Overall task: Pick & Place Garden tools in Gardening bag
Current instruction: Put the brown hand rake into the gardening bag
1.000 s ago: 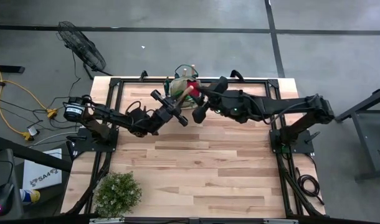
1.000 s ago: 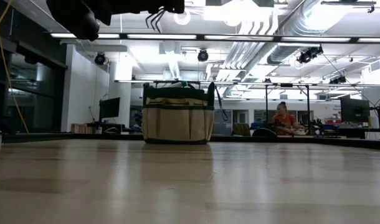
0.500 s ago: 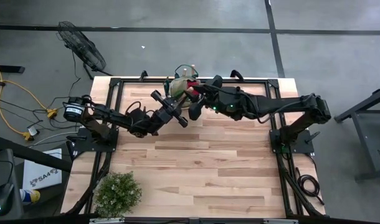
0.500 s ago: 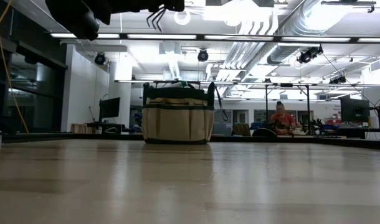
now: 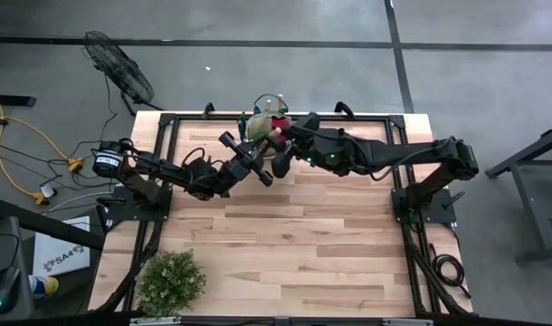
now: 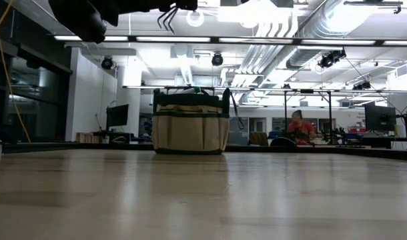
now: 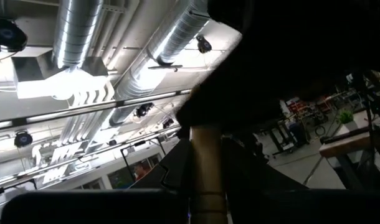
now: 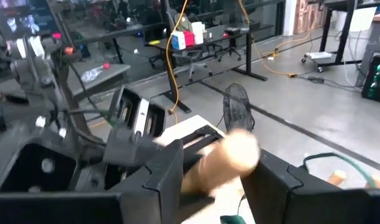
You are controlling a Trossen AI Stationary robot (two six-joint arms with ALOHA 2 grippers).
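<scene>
The beige gardening bag (image 5: 256, 116) with green trim stands on its base at the middle of the table's far edge; it also shows in the low view (image 6: 190, 127). Red shear handles (image 5: 280, 123) stick out of its top. My left gripper (image 5: 254, 156) is high above the table, just near-left of the bag, shut on the wire rake, whose tines (image 6: 169, 19) show at the top of the low view. My right gripper (image 5: 278, 136) is at the bag's near-right rim, part open around the handle of the same rake. My left gripper pinches the rake's wooden handle (image 7: 206, 169) between its two fingers, which lie along the handle. The rake is lifted clear of the table, and its tines hang down at the far end. My right gripper has the rake's wooden handle (image 8: 205, 174) between its two part-open fingers. The handle's rounded free end (image 8: 241, 147) sticks out past the fingertips, toward the table's far right. The tool is lifted clear of the table.
A bushy green plant (image 5: 170, 281) stands at the table's near left corner. The middle and near right of the wooden table (image 5: 330, 244) are bare. A fan (image 5: 118, 63) stands on the floor beyond the far left corner. A person (image 6: 300, 127) sits far behind the table.
My right gripper has moved a little toward the table's left edge, closer over the bag, still part open around the rake's handle.
</scene>
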